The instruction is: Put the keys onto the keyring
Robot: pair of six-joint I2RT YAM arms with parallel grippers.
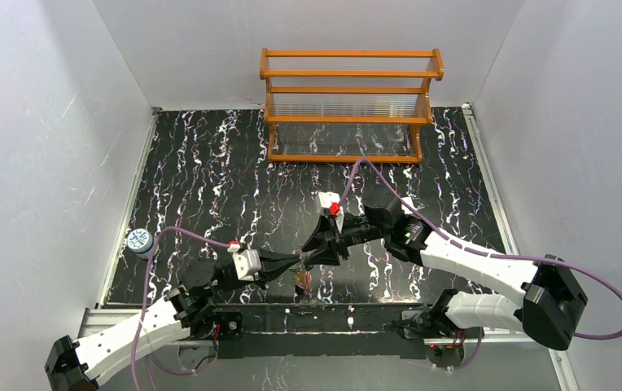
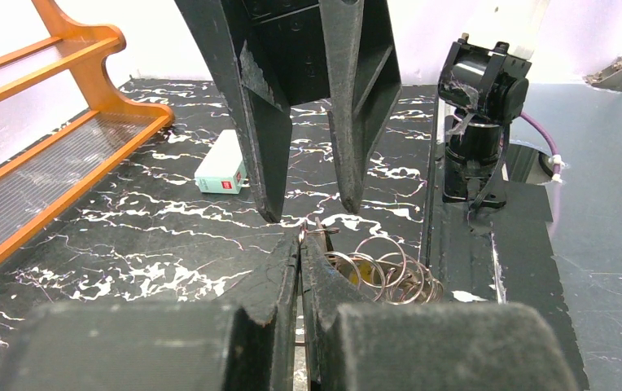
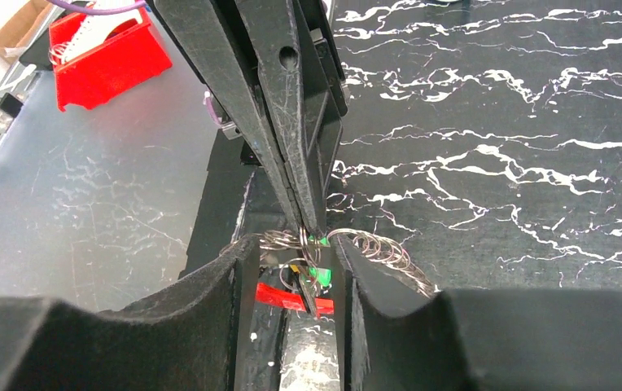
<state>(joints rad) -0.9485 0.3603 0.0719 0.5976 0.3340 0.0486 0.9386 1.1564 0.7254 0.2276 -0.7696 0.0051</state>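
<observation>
My left gripper (image 2: 301, 241) is shut on a small metal ring (image 2: 317, 230) at the top of a bunch of linked rings (image 2: 389, 269), well above the table's near edge. In the right wrist view its fingertips (image 3: 308, 221) come down from above and pinch that ring. Below it hang the keys (image 3: 317, 274): green heads and a bit of yellow show. A red strip of the keyring (image 3: 287, 296) lies under them. My right gripper (image 3: 291, 254) faces the left one, open, with one finger on each side of the bunch. In the top view both grippers meet at the bunch (image 1: 301, 278).
An orange wooden rack (image 1: 348, 106) stands at the back of the table. A white rectangular box (image 2: 222, 163) with a red label lies behind my right gripper. A blue-and-white round thing (image 1: 138, 241) sits at the left edge. A red bin (image 3: 104, 53) stands off the table.
</observation>
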